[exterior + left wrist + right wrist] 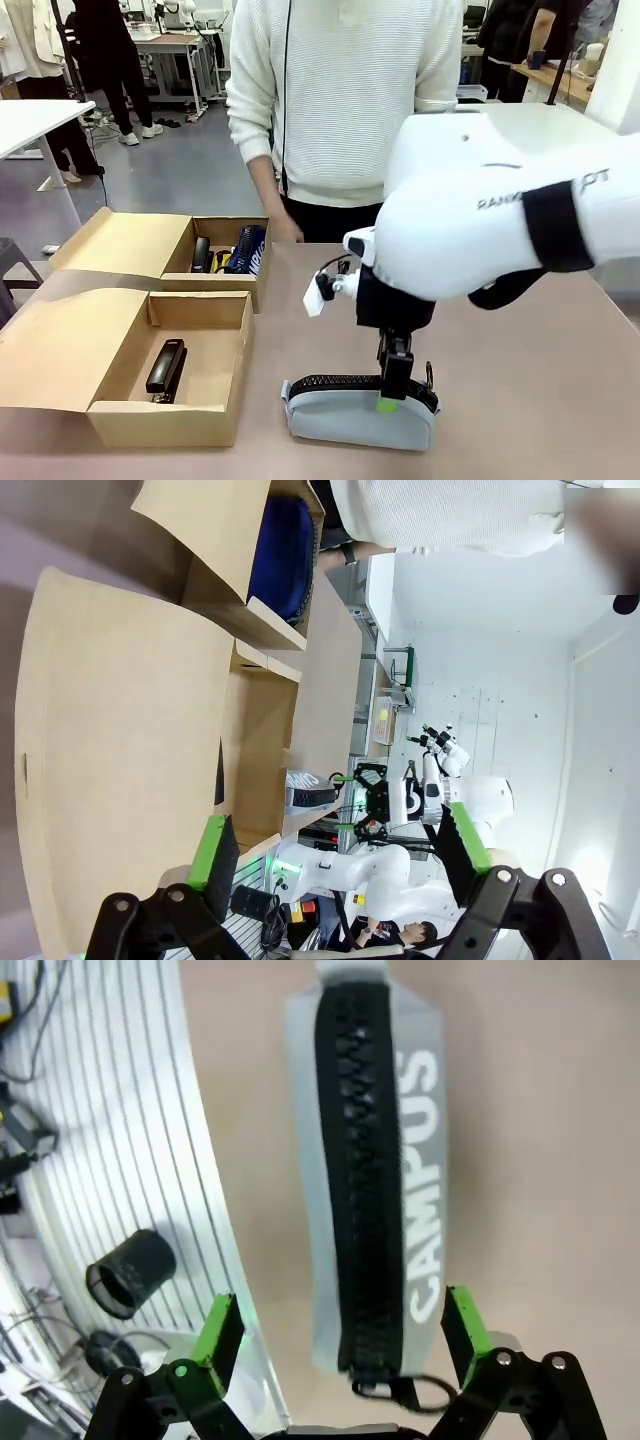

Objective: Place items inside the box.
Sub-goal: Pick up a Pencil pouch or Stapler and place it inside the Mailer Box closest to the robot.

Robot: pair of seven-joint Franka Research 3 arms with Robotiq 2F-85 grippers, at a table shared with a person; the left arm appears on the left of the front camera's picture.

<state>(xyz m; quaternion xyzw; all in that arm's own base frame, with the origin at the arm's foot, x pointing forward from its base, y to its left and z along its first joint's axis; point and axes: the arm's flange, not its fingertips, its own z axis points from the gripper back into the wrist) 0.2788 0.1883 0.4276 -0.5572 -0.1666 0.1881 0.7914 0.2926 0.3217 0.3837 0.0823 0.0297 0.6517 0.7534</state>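
The right pincer is down over the pale grey pouch, its fingers spread to either side of the black zipper at the ring-pull end, apart rather than clamped. The pouch lies on the worktop, just beside the near box, and in that box rests the black stapler. The navy pouch stands in the far box. The left pincer hangs wide apart, looking along the boxes.
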